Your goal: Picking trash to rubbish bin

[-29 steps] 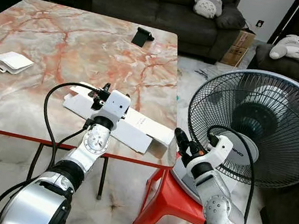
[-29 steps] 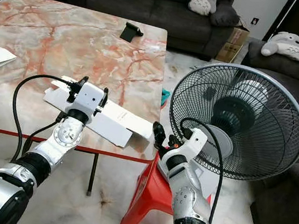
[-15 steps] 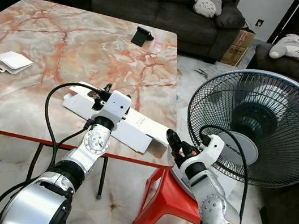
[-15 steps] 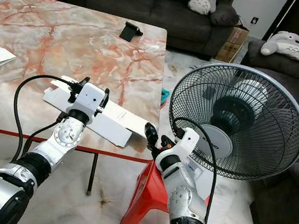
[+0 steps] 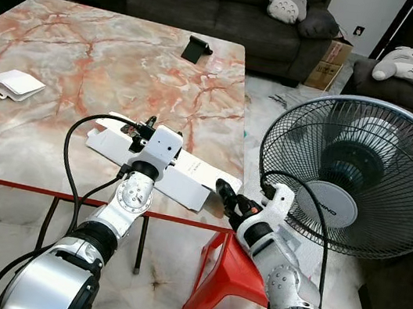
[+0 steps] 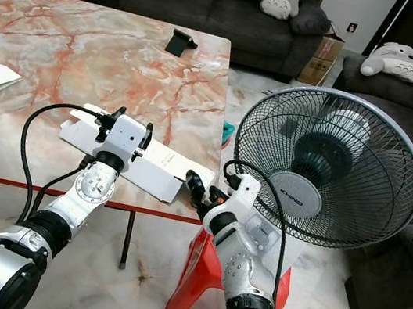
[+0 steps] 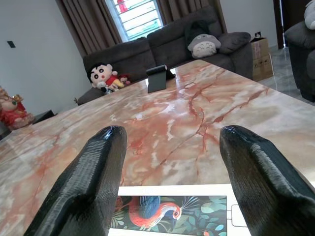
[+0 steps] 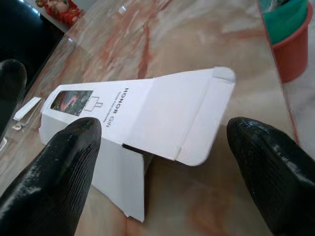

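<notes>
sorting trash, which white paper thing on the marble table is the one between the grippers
The long flattened white cardboard box at the marble table's near edge, with the left gripper over it and the right gripper at its open end. The small folded white paper lies far left.

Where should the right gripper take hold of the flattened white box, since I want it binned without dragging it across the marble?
Probably by the open flap end of the white box, which juts toward the table edge nearest the right gripper. Come in level from that side: the flap looks lifted off the marble, so one finger could likely slip beneath. The left gripper hovers open over the printed end.
</notes>
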Available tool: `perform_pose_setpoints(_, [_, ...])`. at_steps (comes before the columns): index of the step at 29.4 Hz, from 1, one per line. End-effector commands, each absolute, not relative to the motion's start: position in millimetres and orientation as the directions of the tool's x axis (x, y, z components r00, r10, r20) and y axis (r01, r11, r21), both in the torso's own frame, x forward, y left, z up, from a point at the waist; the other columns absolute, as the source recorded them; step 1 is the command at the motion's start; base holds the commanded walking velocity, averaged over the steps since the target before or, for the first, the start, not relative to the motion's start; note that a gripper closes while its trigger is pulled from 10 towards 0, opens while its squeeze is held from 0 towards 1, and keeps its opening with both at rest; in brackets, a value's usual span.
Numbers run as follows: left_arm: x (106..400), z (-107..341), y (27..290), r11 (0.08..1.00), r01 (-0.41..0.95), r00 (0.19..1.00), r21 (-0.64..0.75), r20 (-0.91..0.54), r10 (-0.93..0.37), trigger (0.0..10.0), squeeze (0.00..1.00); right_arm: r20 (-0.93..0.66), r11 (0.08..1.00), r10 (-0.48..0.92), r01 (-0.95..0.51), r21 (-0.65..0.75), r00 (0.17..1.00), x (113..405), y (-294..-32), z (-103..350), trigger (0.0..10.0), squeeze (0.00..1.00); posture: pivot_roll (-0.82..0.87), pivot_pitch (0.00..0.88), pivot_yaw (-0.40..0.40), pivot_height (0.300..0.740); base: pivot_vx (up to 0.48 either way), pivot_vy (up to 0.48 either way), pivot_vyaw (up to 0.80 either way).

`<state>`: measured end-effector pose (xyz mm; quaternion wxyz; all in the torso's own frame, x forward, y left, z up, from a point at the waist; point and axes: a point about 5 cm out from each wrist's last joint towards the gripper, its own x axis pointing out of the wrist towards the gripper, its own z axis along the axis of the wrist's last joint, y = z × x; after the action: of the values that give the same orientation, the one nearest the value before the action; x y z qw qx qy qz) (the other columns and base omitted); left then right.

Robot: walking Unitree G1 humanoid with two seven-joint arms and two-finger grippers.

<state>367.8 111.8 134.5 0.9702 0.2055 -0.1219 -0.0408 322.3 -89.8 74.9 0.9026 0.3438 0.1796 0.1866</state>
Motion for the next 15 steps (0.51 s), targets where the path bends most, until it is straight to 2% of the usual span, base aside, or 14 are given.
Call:
perform_pose_setpoints(1, [367.6,136.9,108.7,0.918,0.04,0.963,0.396,0.232,-0.141,10.0,0.0,-0.201,0.7,0.477,-0.232,0.676,0.856,323.7,-84.8,74.6,10.0,0.0,-0.06,0.022,-0.107,0.74,0.0,0.0,0.0])
perform_pose_setpoints(15, [366.6,137.7,108.3,0.918,0.046,0.958,0.393,0.242,-0.152,10.0,0.0,-0.198,0.71,0.466,-0.231,0.666,0.862,329.4,-79.0,71.3,10.0,0.0,-0.04,0.011,-0.101,0.74,0.0,0.0,0.0])
